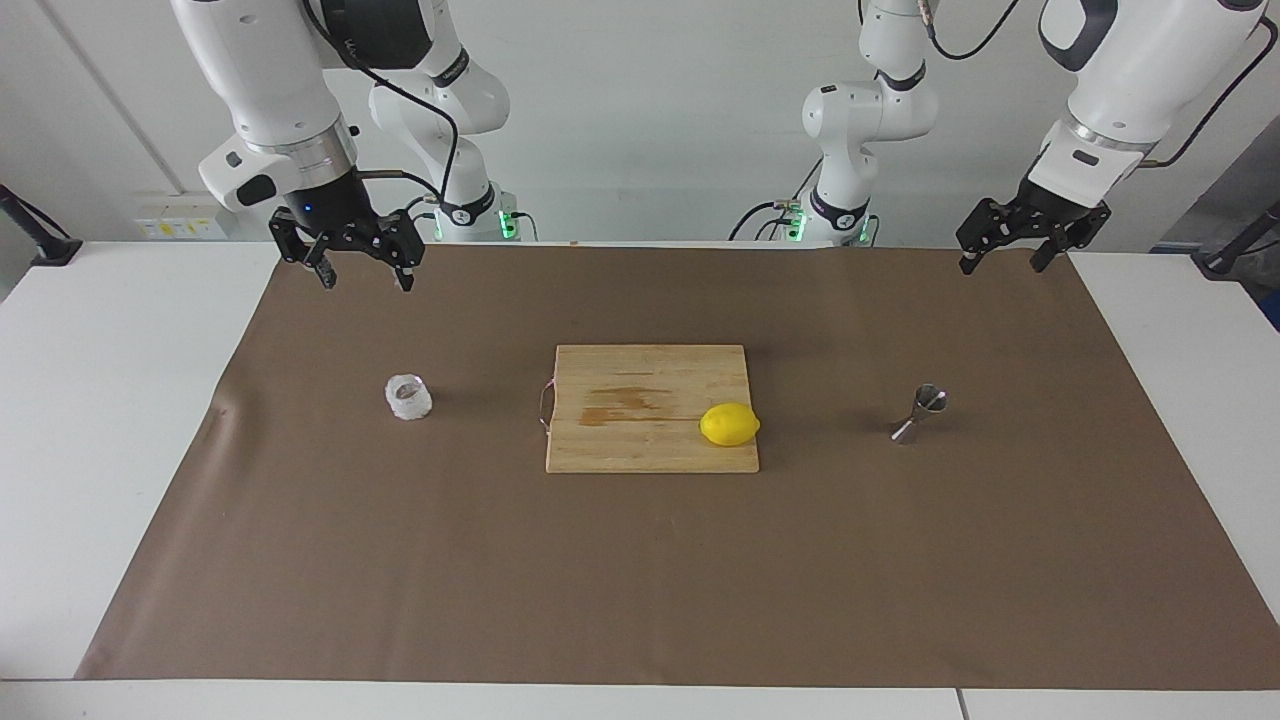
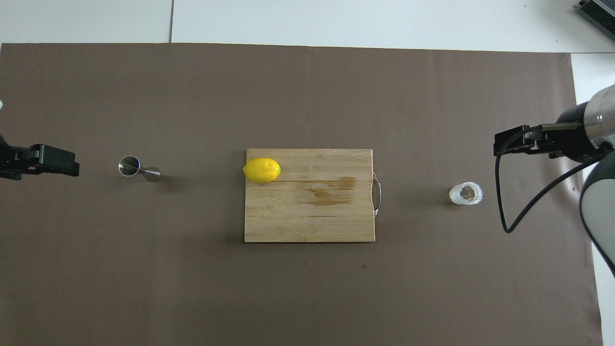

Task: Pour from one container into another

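The squat clear textured glass cup (image 1: 408, 397) stands on the brown mat toward the right arm's end of the table; it also shows in the overhead view (image 2: 465, 193). The steel hourglass jigger (image 1: 922, 412) stands on the mat toward the left arm's end, also seen from overhead (image 2: 138, 169). My right gripper (image 1: 364, 280) is open and empty, raised over the mat near the cup. My left gripper (image 1: 1003, 262) is open and empty, raised over the mat near the jigger.
A wooden cutting board (image 1: 640, 400) with a metal handle lies in the middle of the mat (image 1: 640, 580), between cup and jigger. A yellow lemon (image 1: 729, 424) sits on the board's corner toward the jigger, also seen from overhead (image 2: 262, 170).
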`<state>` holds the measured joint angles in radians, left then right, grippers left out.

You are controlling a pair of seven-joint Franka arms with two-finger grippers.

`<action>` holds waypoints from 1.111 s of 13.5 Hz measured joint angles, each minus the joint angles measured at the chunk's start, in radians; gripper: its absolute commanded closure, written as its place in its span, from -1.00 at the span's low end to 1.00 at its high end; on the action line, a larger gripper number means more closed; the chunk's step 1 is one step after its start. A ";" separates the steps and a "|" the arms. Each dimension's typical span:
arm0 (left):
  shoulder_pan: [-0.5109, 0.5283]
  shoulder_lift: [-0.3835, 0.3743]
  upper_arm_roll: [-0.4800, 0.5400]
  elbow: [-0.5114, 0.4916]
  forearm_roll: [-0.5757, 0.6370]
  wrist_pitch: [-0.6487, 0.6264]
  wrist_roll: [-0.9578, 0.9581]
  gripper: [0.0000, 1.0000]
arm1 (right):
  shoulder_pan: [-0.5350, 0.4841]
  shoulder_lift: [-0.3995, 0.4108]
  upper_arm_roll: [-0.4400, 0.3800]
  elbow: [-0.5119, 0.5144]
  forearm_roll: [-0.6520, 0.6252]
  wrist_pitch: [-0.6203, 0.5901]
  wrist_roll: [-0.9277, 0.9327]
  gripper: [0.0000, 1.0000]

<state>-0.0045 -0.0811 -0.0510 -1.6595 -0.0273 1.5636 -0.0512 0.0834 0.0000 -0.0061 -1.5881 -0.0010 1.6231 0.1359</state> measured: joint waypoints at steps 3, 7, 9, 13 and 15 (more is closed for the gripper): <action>0.000 -0.001 -0.002 0.000 0.000 -0.001 -0.001 -1.00 | 0.000 0.000 0.000 0.000 0.000 0.000 0.000 -1.00; 0.003 -0.001 0.009 -0.001 0.000 -0.002 -0.009 -1.00 | 0.000 0.000 0.000 0.000 0.000 0.000 0.000 -1.00; 0.004 -0.001 0.011 -0.001 0.000 -0.002 -0.009 -1.00 | 0.000 0.000 0.000 0.000 0.000 0.000 0.000 -1.00; 0.004 -0.001 0.004 -0.001 0.000 -0.002 -0.009 -1.00 | 0.000 0.000 0.000 0.000 0.000 0.000 0.000 -1.00; 0.004 -0.001 0.001 -0.001 -0.001 -0.002 -0.009 -1.00 | 0.000 0.000 0.000 0.000 0.000 0.000 0.000 -1.00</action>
<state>-0.0008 -0.0817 -0.0500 -1.6601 -0.0279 1.5618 -0.0599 0.0834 0.0000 -0.0061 -1.5881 -0.0010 1.6231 0.1359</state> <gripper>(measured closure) 0.000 0.000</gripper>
